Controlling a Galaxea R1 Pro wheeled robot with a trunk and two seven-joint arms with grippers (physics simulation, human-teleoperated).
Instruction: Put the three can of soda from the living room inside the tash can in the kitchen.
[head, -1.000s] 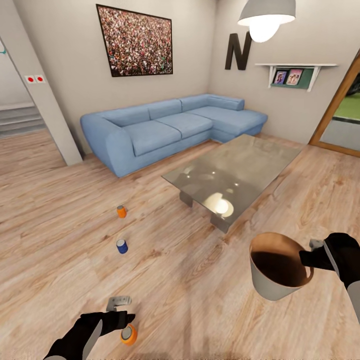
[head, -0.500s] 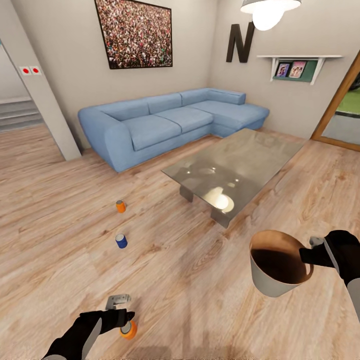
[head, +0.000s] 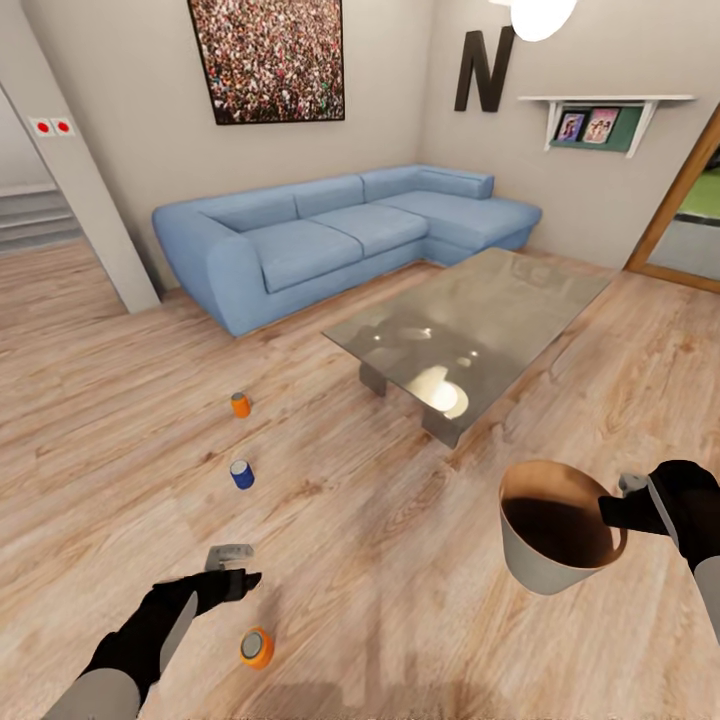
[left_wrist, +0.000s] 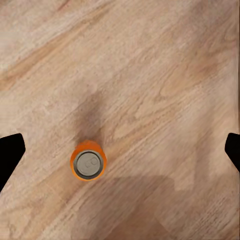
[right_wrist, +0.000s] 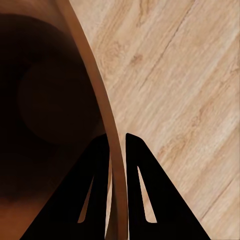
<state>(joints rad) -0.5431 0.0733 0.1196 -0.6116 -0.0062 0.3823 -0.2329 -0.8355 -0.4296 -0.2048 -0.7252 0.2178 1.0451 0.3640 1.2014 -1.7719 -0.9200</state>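
Three cans of soda stand on the wood floor of the living room: an orange one (head: 256, 647) closest to me, a dark blue one (head: 242, 474) beyond it, and a second orange one (head: 240, 404) farther off. My left gripper (head: 235, 567) hovers above the near orange can (left_wrist: 88, 164), open wide, with its fingertips (left_wrist: 10, 155) far out on either side and not touching it. My right gripper (head: 615, 510) is shut on the rim of the trash can (head: 555, 535), held up in the air; its fingers (right_wrist: 95, 165) pinch the wall, with the brown inside (right_wrist: 45, 100) on one side.
A glass-topped coffee table (head: 470, 335) stands ahead at the right, and a light blue corner sofa (head: 330, 235) runs along the back wall. A grey pillar (head: 75, 200) and stairs are at the left, a doorway (head: 690, 220) at the far right.
My left gripper has lifted away from the near orange can, which stays upright on the floor. The head view has shifted a little. The right arm and the trash can are unchanged.
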